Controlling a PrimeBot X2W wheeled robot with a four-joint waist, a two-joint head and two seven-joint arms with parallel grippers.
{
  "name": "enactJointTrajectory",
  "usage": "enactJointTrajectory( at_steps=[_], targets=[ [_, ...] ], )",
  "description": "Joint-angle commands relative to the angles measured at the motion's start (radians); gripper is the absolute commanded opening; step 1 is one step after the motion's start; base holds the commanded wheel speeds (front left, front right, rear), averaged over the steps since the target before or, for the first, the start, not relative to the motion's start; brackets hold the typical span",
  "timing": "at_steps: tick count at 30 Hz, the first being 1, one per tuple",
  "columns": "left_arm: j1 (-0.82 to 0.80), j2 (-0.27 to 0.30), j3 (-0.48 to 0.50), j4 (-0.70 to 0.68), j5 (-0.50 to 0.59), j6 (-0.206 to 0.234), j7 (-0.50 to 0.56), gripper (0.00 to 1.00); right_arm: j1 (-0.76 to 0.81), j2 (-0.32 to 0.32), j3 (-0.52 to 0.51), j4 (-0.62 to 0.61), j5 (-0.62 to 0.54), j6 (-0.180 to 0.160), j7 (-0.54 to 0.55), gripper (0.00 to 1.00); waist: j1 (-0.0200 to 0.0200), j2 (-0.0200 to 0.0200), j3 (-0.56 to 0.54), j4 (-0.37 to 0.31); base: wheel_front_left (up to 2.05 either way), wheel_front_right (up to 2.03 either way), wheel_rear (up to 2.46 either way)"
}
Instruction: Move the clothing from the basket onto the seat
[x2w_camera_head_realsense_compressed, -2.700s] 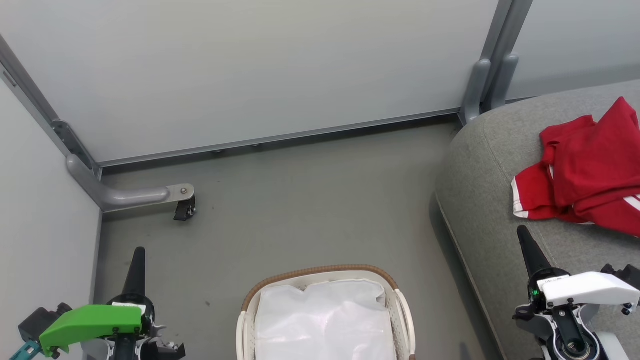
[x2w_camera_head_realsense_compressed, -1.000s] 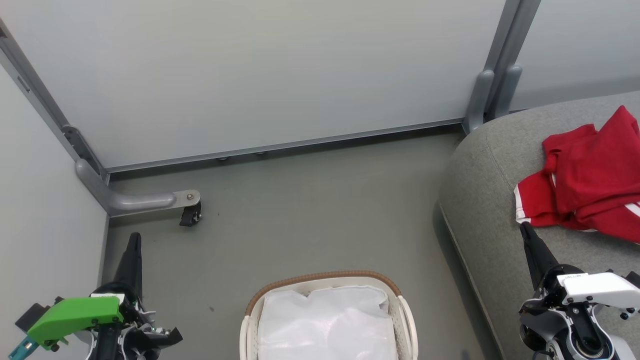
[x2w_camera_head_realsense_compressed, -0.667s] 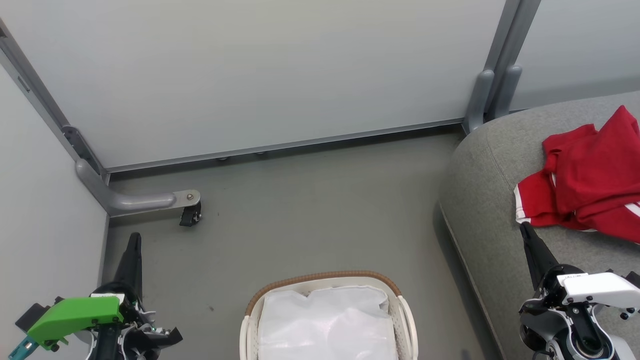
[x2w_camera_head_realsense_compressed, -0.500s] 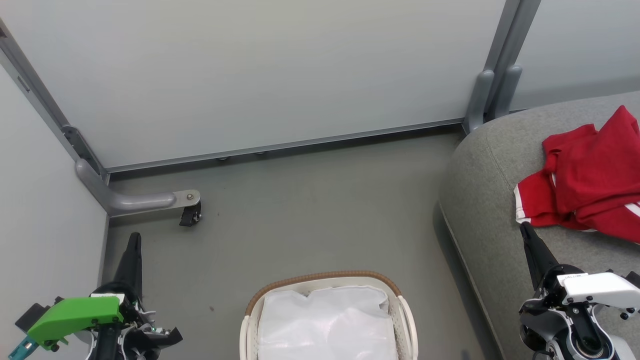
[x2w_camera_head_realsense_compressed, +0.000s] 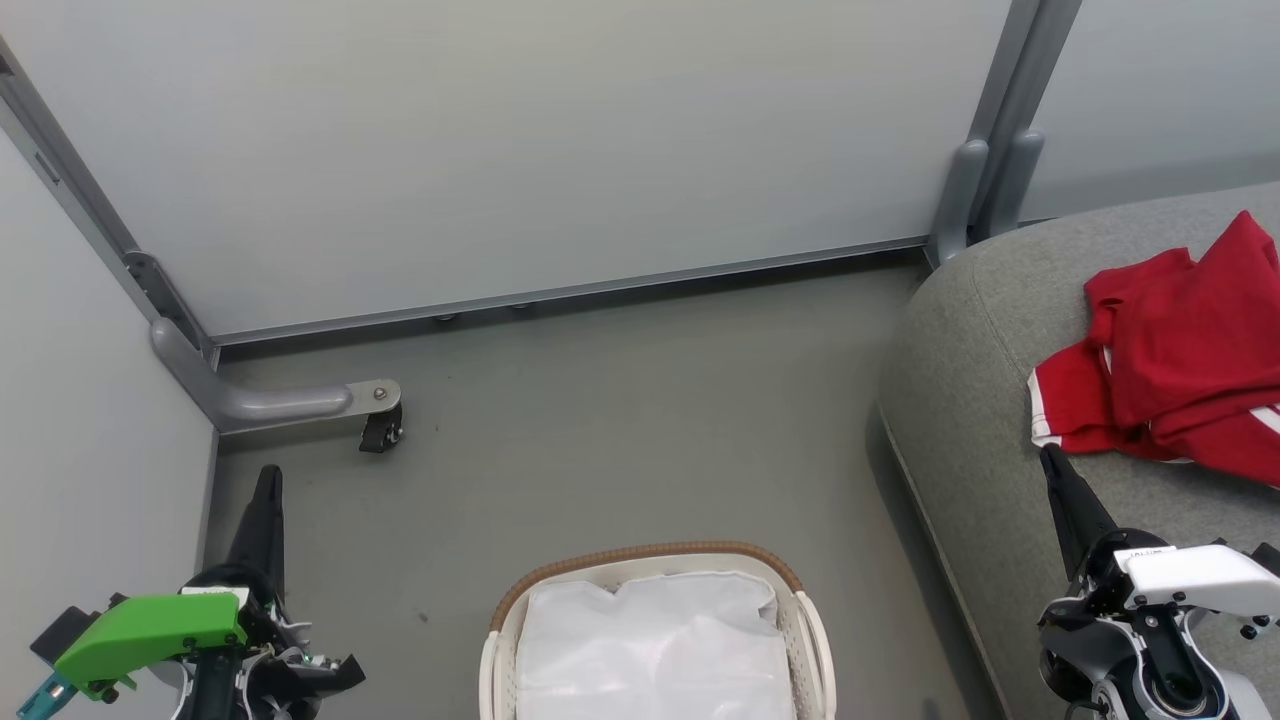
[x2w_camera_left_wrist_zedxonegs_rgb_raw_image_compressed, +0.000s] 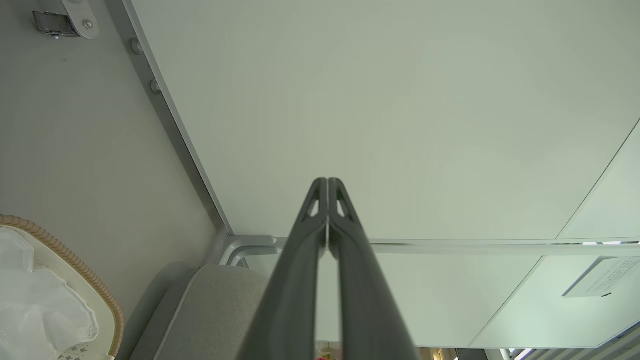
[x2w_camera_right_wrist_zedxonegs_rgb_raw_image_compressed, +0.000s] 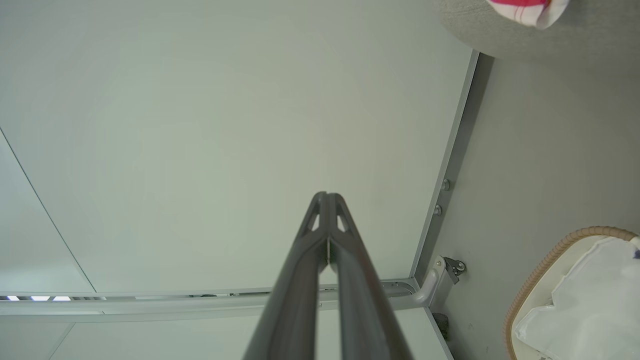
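The red clothing (x2w_camera_head_realsense_compressed: 1180, 365) with white trim lies bunched on the grey seat (x2w_camera_head_realsense_compressed: 970, 400) at the right; a corner of the clothing (x2w_camera_right_wrist_zedxonegs_rgb_raw_image_compressed: 525, 9) also shows in the right wrist view. The basket (x2w_camera_head_realsense_compressed: 645, 553) with a tan woven rim stands on the floor at bottom centre, holding just its white liner (x2w_camera_head_realsense_compressed: 655, 645). My left gripper (x2w_camera_head_realsense_compressed: 266, 478) is shut and points up over the floor, left of the basket. My right gripper (x2w_camera_head_realsense_compressed: 1046, 455) is shut, its tip just below the clothing's white-trimmed hem. In the wrist views the fingers (x2w_camera_left_wrist_zedxonegs_rgb_raw_image_compressed: 327, 182) (x2w_camera_right_wrist_zedxonegs_rgb_raw_image_compressed: 326, 196) press together, holding nothing.
Pale partition panels (x2w_camera_head_realsense_compressed: 520, 140) close off the back and left. A metal foot with a black caster (x2w_camera_head_realsense_compressed: 378, 430) juts onto the floor at the left. A grey post (x2w_camera_head_realsense_compressed: 985, 170) stands by the seat's back corner. Bare grey floor (x2w_camera_head_realsense_compressed: 640, 420) lies between basket and wall.
Over the last second nothing has moved. Since the oldest frame the whole picture has shifted a little, so the camera moved; both grippers sit slightly higher and tilted.
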Motion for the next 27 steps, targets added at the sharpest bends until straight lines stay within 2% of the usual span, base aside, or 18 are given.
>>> enactJointTrajectory(
  at_steps=[1, 27],
  targets=[
    [-0.011, 0.006, 0.003, -0.001, -0.003, -0.005, 0.004, 0.00, 0.006, -0.003, -0.002, -0.003, 0.003, 0.000, 0.001, 0.00, 0.0000, 0.0000, 0.000, 0.000, 0.00, 0.00, 0.00],
    [-0.011, 0.006, 0.003, -0.001, -0.002, -0.005, 0.004, 0.00, 0.006, -0.003, -0.002, -0.003, 0.003, 0.000, 0.001, 0.00, 0.0000, 0.0000, 0.000, 0.000, 0.00, 0.00, 0.00]
  ],
)
